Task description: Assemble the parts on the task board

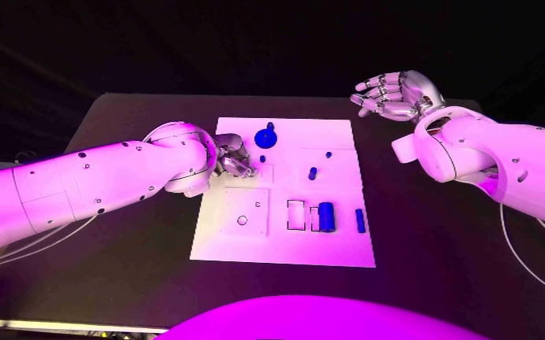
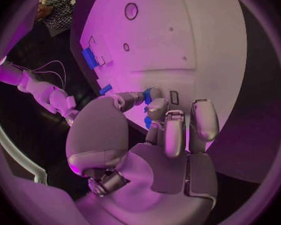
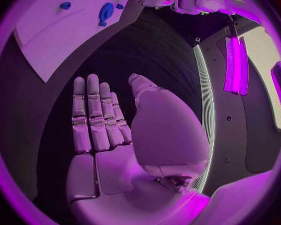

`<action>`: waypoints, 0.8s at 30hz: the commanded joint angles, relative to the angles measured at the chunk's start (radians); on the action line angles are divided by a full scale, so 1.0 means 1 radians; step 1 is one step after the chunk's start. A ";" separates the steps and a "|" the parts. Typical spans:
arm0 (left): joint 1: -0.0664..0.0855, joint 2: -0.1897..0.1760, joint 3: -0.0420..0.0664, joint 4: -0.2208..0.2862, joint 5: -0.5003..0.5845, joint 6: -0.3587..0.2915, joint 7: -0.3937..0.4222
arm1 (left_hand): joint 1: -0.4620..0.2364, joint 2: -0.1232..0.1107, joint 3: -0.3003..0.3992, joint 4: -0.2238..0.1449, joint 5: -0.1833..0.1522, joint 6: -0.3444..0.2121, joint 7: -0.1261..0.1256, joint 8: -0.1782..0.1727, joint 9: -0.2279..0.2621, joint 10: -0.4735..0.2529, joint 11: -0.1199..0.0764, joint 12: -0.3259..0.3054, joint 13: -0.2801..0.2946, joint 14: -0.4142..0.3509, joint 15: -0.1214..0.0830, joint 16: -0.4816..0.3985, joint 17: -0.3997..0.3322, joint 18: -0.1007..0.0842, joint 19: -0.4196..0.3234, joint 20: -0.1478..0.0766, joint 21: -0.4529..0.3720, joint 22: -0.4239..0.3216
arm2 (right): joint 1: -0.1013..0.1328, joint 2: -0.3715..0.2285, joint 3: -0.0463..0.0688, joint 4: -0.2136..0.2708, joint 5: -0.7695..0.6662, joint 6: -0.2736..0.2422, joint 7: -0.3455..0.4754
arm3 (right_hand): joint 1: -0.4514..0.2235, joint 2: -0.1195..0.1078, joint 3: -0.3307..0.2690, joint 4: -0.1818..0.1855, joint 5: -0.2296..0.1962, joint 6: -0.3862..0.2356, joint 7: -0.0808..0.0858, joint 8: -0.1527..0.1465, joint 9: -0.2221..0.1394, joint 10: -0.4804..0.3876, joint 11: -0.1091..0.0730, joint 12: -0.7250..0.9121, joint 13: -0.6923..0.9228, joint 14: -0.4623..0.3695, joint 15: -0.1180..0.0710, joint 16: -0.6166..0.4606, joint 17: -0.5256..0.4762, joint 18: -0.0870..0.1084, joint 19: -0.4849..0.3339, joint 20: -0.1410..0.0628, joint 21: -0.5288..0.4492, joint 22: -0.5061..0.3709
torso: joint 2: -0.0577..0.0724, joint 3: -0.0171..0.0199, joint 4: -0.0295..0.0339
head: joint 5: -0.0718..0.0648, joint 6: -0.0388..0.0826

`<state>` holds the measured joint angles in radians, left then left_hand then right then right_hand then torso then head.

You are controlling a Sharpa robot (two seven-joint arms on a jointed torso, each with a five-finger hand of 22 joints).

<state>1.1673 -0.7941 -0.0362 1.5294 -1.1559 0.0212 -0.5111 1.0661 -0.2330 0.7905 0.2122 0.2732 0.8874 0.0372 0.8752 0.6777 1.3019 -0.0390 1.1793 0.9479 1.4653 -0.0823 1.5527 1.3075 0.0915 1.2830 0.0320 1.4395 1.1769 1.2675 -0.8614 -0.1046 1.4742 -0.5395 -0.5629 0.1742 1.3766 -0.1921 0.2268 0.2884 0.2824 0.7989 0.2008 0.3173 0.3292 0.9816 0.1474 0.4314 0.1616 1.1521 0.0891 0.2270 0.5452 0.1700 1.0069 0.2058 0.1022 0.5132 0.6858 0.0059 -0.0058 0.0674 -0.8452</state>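
Note:
The white task board lies in the middle of the black table. My left hand is low over the board's far left part. In the left wrist view its thumb and a finger pinch a small blue part just above the board. My right hand hangs off the board's far right corner, fingers apart and holding nothing; its fingers show straight in the right wrist view. A round blue part lies near the far edge. A blue cylinder and a slim blue part lie at the near right.
Two small blue pegs stand on the board's middle right. A square recess with a hole sits at the near left. Bare black table surrounds the board on both sides.

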 commanded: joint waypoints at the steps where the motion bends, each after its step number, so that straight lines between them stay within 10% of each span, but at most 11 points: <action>1: -0.002 0.004 -0.002 0.002 0.005 0.022 0.009 | -0.012 -0.001 0.150 -0.159 -0.007 0.003 -0.009 0.002 -0.002 0.007 0.000 0.005 0.002 0.096 -0.007 0.004 0.230 -0.008 0.006 0.000 -0.002 0.001 | -0.001 0.000 0.000 0.001 -0.002 0.011 0.007 | -0.004 0.005 0.000 -0.001 0.003 0.004 0.019 -0.007 -0.001 0.007 0.002 -0.004 -0.001 -0.001 0.004 -0.001 -0.001 0.012 -0.006 0.001 -0.003 -0.001 | 0.000 -0.0001 -0.0002 | 0.001 0.001; 24: -0.002 0.002 -0.001 -0.005 -0.003 0.022 0.006 | -0.040 -0.009 0.001 -0.069 -0.014 0.023 -0.021 -0.004 -0.025 0.009 -0.008 0.009 0.008 0.096 -0.014 0.005 0.232 -0.009 0.010 -0.006 -0.011 -0.001 | -0.002 -0.002 0.000 0.003 -0.002 0.011 0.008 | -0.005 0.005 -0.001 -0.001 0.003 0.004 0.019 -0.007 -0.002 0.007 0.002 -0.005 -0.004 -0.001 0.005 -0.004 -0.002 0.012 -0.006 0.002 -0.005 -0.004 | 0.000 0.0002 -0.0010 | -0.001 0.002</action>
<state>1.1677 -0.7942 -0.0351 1.5242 -1.1576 0.0220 -0.5092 1.0331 -0.2472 0.7904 0.1484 0.2594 0.9049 0.0160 0.8765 0.6541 1.3071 -0.0443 1.1842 0.9543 1.4652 -0.0894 1.5526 1.3075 0.0915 1.2865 0.0285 1.4346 1.1768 1.2661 -0.8630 -0.1047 1.4757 -0.5394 -0.5629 0.1742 1.3766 -0.1921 0.2268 0.2884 0.2824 0.7989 0.2008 0.3133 0.3281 0.9816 0.1474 0.4315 0.1592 1.1521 0.0892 0.2270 0.5439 0.1699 1.0069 0.2058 0.1023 0.5108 0.6857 0.0058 -0.0062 0.0664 -0.8441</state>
